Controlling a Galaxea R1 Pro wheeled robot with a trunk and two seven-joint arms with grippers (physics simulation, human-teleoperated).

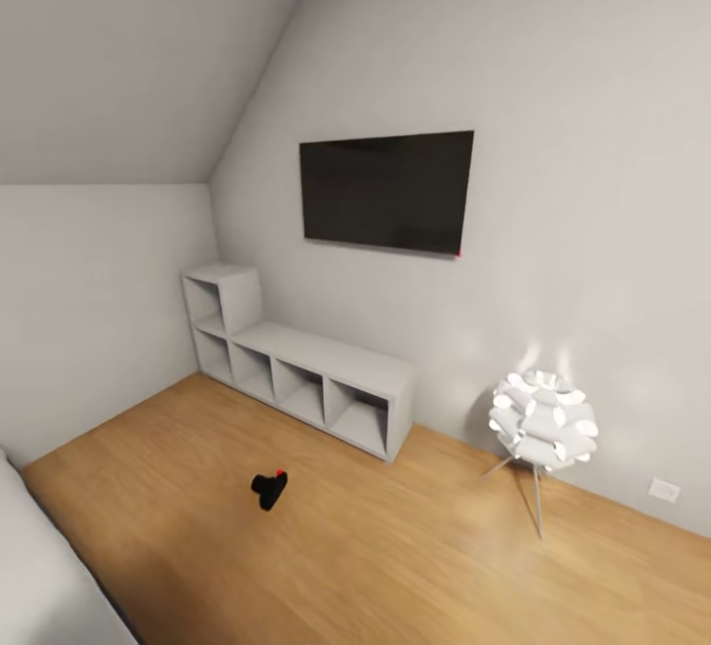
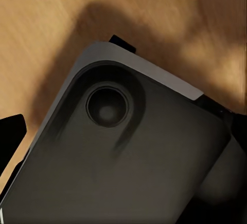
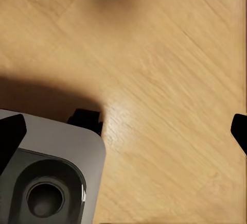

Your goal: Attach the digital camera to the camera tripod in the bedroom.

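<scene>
Head view: digital camera [image 1: 269, 489] lies on the wood plank floor [image 1: 395, 566], near-left of the white cube shelving [image 1: 306, 368]; wall television [image 1: 387, 191] above, white floor lamp [image 1: 543, 423] at right. Wrist views: left gripper [image 2: 123, 131] and right gripper [image 3: 123, 136] over the floor with jaws wide, holding nothing.

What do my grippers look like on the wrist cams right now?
Little of them shows. In the left wrist view, a black fingertip pokes in at one edge. In the right wrist view, black pointed fingertips show at both edges. Both views look down past the robot's grey rounded base onto the wood floor.
</scene>
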